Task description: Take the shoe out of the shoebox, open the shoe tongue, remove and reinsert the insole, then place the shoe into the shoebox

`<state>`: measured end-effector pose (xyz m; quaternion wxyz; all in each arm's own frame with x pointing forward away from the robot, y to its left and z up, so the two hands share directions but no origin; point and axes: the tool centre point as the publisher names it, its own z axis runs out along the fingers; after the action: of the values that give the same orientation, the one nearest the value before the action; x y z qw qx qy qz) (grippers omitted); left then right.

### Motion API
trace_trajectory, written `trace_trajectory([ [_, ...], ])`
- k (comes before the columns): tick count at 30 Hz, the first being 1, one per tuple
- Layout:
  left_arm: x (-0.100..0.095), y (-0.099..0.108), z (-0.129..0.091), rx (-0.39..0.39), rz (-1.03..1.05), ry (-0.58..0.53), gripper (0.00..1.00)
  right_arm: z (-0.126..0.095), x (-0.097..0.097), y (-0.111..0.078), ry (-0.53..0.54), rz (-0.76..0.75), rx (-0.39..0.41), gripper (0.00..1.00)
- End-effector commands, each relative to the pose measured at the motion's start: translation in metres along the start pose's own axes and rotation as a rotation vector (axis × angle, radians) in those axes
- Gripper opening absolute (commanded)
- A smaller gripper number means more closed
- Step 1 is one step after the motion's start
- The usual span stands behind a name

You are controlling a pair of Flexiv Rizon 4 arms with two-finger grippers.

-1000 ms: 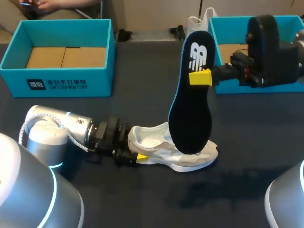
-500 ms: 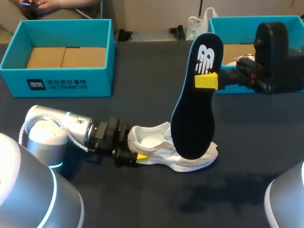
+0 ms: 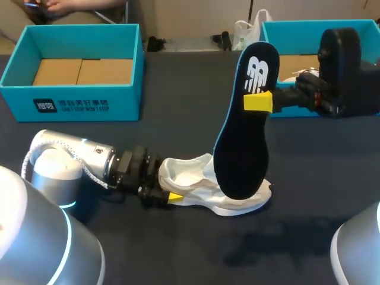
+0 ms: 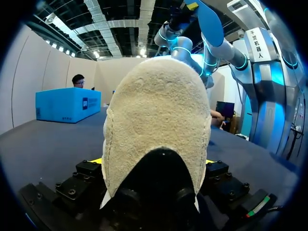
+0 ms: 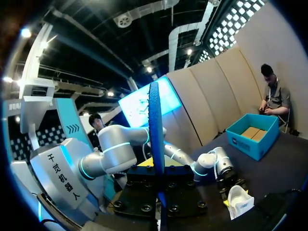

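Observation:
A white shoe (image 3: 219,190) stands on its sole on the dark table, near the front middle. My left gripper (image 3: 169,196) is at its heel, fingers spread wide and open, with the heel (image 4: 156,115) between them. My right gripper (image 3: 258,101) is shut on the dark insole (image 3: 243,148) near its heel end. The insole hangs upright above the shoe, its toe end down, well clear of the shoe's opening. In the right wrist view the insole (image 5: 155,125) shows edge-on between the fingers, and the shoe (image 5: 239,202) lies far below.
A blue shoebox (image 3: 77,104) with a cardboard floor stands at the back left. A second blue box (image 3: 279,35) stands at the back right, behind my right arm. Bare table lies between the boxes and in front of the shoe.
My right gripper carried the insole a little to the right and tilted its top rightward, then held still. My left arm shifted slightly back to the left at the shoe's heel.

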<state>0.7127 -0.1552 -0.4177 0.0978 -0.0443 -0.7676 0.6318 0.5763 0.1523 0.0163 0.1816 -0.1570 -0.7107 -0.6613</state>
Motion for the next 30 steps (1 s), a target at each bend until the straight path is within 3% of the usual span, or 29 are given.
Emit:
trace_trajectory([
  [1,0.000,-0.004,-0.011,-0.021,0.005,0.016,1.00,0.002,-0.002,0.001,0.002,0.000,0.001,0.00],
  [13,-0.002,-0.004,-0.045,-0.146,-0.036,0.046,1.00,0.002,-0.002,0.001,0.002,0.000,0.001,0.00],
  [19,0.002,-0.004,-0.063,-0.303,0.018,0.014,1.00,0.002,-0.002,0.001,0.002,0.000,0.001,0.00],
  [21,0.003,-0.004,-0.071,-0.429,0.125,-0.062,1.00,0.002,-0.002,0.001,0.002,0.000,0.001,0.00],
  [30,0.003,-0.004,-0.071,-0.429,0.125,-0.062,1.00,0.002,-0.002,0.001,0.002,0.000,0.001,0.00],
])
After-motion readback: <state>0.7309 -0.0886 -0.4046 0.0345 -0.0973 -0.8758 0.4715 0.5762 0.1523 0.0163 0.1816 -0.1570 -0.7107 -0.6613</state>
